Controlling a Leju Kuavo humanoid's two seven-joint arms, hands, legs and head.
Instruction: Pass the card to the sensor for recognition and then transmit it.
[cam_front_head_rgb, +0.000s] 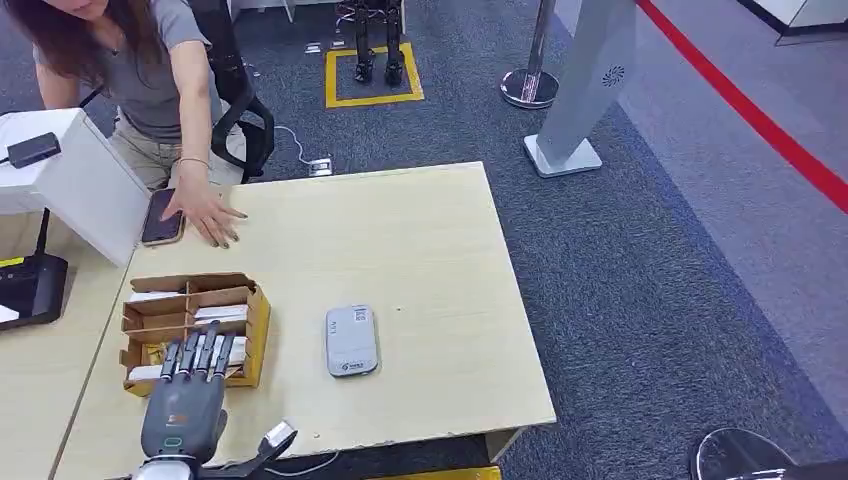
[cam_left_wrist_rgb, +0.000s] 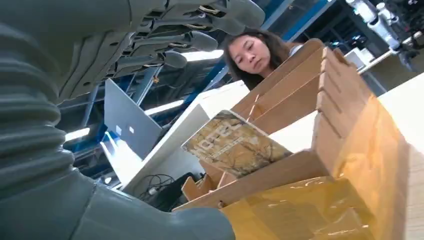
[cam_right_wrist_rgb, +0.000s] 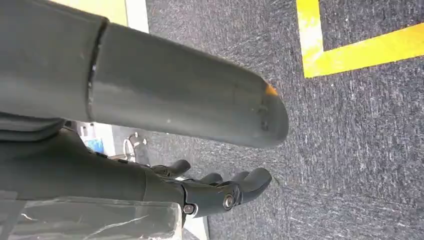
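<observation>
A cardboard box (cam_front_head_rgb: 258, 318) with several compartments stands on the left part of the wooden table (cam_front_head_rgb: 430, 250) and holds cards. In the left wrist view a brownish printed card (cam_left_wrist_rgb: 233, 143) leans upright in the box's (cam_left_wrist_rgb: 345, 115) near compartment. My left hand (cam_front_head_rgb: 186, 404) hovers at the box's near side, fingers stretched over its front compartment and thumb out to the side, holding nothing. Seen from the wrist, those fingers (cam_left_wrist_rgb: 170, 37) hang spread above the card without touching it. The grey-white sensor (cam_front_head_rgb: 351, 341) lies flat to the right of the box. My right hand (cam_right_wrist_rgb: 220, 192) hangs empty over the carpet.
A person (cam_front_head_rgb: 150, 70) sits at the far left corner, one hand (cam_front_head_rgb: 205, 212) flat on the table beside a phone (cam_front_head_rgb: 160, 217). A white box (cam_front_head_rgb: 70, 180) and a black device (cam_front_head_rgb: 30, 290) stand on the left. Grey carpet lies to the right of the table.
</observation>
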